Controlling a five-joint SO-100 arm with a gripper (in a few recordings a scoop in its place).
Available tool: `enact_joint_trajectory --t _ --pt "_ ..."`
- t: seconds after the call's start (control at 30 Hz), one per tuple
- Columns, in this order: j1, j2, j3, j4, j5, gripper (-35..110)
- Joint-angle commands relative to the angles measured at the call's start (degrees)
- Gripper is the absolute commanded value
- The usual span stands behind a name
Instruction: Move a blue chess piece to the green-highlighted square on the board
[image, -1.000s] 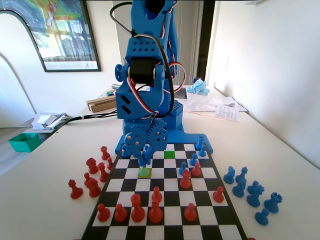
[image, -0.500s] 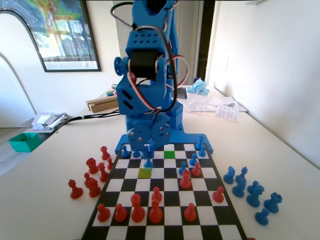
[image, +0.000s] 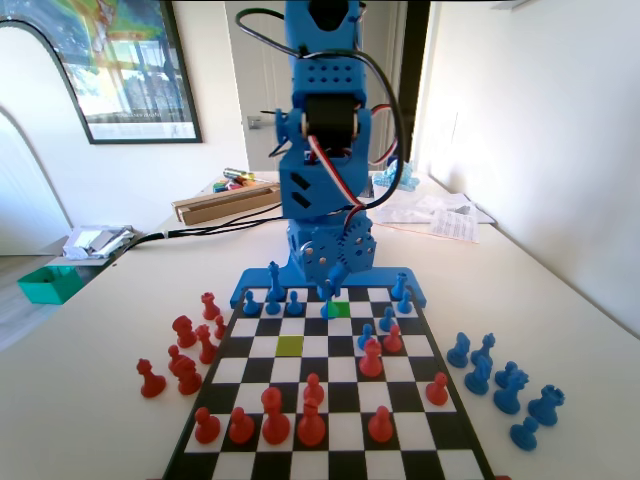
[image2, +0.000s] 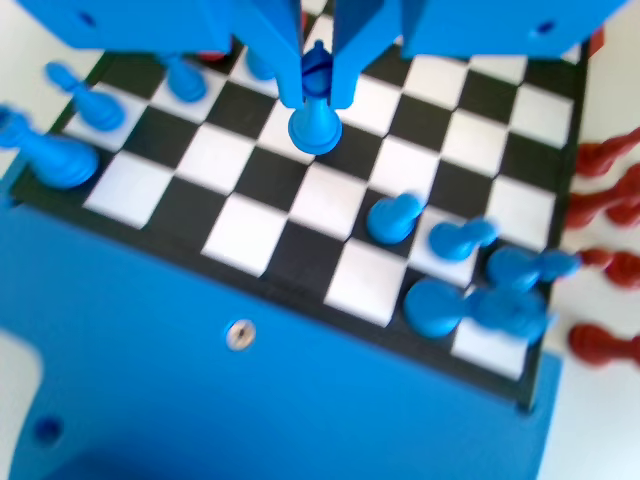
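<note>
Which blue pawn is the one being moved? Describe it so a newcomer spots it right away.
In the fixed view, find the blue arm at the board's far end and follow it down to the gripper. The pawn hangs between its jaws, at the green square. Unlike the other blue pieces standing free along the back rows, it is the one clamped by its head, as the wrist view shows.

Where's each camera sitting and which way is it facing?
Fixed view: sits at the board's end opposite the blue arm, looking along the chess board at it.
Wrist view: rides the gripper, looking down at the board between its fingers.
Shared: the blue chess piece held over the green-highlighted square.
</note>
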Motion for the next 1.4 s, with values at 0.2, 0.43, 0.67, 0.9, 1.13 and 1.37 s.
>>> enact_joint_trajectory --t 0.2,0.43,0.67,0.9,1.13,1.37 --pt "-3.96 3.96 2.55 -1.32 2.90 1" --pt "-5.45 3.96 4.04 -2.55 4.04 1" --pt "-5.54 3.96 4.57 -3.08 3.96 1" --pt "-5.01 3.96 4.66 -3.96 3.43 5" --pt "-4.66 3.96 4.83 -4.66 2.99 12" --pt "-3.69 3.96 2.64 -4.04 2.81 12"
